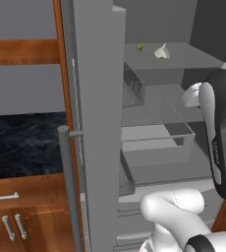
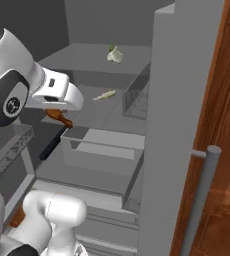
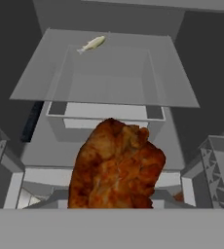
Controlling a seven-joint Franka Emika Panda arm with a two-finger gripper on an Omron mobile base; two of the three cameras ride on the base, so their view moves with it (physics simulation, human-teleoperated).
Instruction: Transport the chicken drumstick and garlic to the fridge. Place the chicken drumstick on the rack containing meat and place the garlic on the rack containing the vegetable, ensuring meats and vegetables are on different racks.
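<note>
Glossy, bumpy brown chicken drumstick (image 3: pixel 116 168) sits clamped in the tool (image 2: pixel 62 116); off-white pointed fish (image 1: pixel 161 51) at twelve o'clock.

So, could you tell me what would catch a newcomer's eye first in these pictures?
The glossy brown chicken drumstick looms in the hand view, held in the shut gripper before the open fridge. Beyond it, a small pale fish lies on the second shelf, and the garlic sits near a tiny green item on the top shelf.
</note>
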